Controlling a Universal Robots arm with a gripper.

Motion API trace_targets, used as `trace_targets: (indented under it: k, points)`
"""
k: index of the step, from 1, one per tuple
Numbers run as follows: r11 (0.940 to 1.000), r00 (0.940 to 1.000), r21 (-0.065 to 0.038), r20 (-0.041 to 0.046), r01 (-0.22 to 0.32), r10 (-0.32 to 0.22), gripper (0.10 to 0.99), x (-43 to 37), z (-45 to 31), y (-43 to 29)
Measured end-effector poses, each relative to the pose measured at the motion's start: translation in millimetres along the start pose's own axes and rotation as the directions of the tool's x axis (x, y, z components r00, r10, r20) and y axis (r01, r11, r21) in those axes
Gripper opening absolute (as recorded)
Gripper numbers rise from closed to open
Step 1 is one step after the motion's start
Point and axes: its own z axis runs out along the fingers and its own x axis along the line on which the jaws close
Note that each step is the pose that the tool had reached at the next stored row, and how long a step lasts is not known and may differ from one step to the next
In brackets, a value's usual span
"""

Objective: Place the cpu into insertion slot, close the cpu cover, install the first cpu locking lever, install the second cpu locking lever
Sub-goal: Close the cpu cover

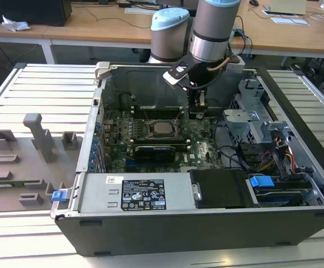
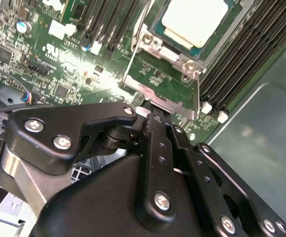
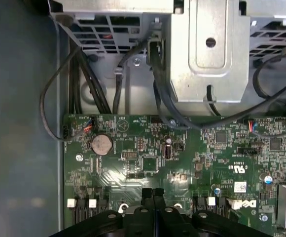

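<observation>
Grey steel computer case (image 1: 206,229) lies open on the bench (image 1: 39,89), green motherboard (image 1: 202,146) exposed. Clenched on nothing, the jaws hang just beside the insertion slot (image 1: 150,129), whose cpu cover (image 2: 150,44) stands open beside the seated cpu (image 2: 195,22).

Grey arm (image 1: 212,28) with pale blue joint cap (image 1: 170,19); black linked tool (image 2: 153,118) studded with silver screws (image 2: 161,200)

We see bright, even room light in exterior view; computer case (image 1: 206,229) interior w/ deep shadow. In second wrist view, glare on board (image 2: 79,61) & chip (image 2: 197,22); gripper (image 2: 153,117) near-black.
</observation>
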Motion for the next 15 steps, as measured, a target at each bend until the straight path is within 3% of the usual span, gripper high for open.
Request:
trace_targets:
  k: [15]
  points:
    - [1.0000,1.0000,0.000,0.0000,0.000,0.000,0.106,-0.2,0.8,-26.4]
